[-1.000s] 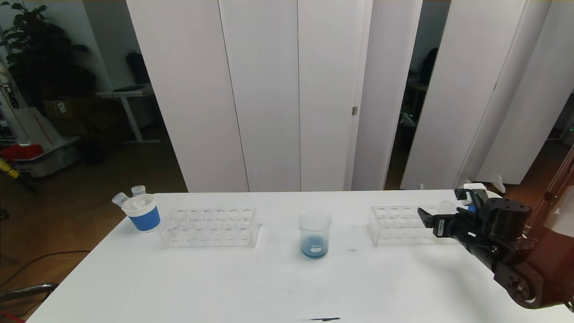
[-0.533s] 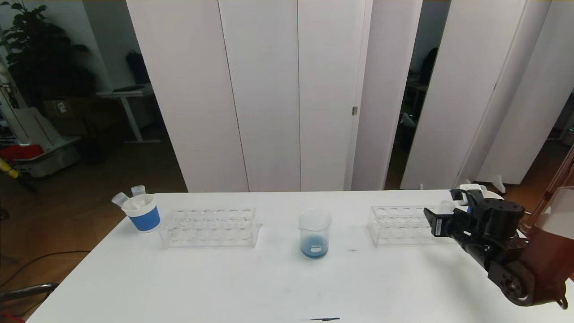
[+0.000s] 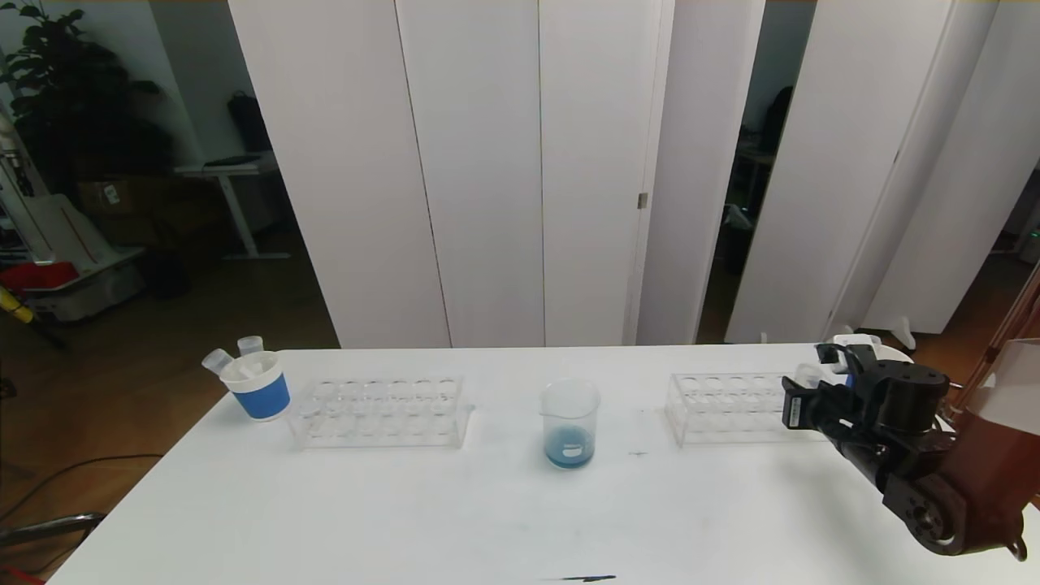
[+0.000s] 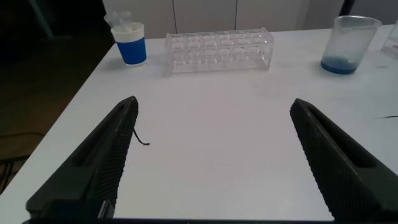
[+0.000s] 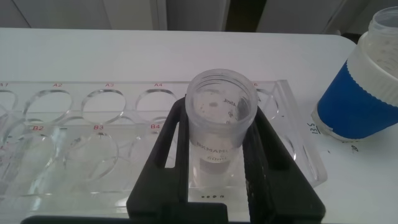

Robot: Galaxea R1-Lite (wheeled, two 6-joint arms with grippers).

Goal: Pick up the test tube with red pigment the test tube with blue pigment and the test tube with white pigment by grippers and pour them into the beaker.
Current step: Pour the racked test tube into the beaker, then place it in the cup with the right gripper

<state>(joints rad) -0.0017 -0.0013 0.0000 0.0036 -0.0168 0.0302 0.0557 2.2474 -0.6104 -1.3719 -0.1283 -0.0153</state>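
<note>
Leftmost on the white table stands a blue-banded paper cup with empty tubes leaning in it, and beside it an empty clear rack. The left gripper hangs over the near left part of the table with its jaws spread wide and nothing between them, well apart from everything it could work on.

At the middle is the beaker, upright, with a shallow pool of blue already at its bottom, so I judge the blue pour done. Right of it sits a second clear rack, and at that rack's right end is the right gripper.

A second ago its jaws stood wide and reached further over the rack; half a second ago they were narrowing; now they are clamped on a clear tube standing in the rack's second hole from the right. The right wrist view shows the tube upright between the two black fingers, both pressing its sides. It looks nearly colourless, so it is probably the test tube with white pigment, though I cannot make out its contents. Another blue-banded cup stands just beside the rack.

With the grasp made, lifting the tube out and carrying it left to the beaker is what remains.
</note>
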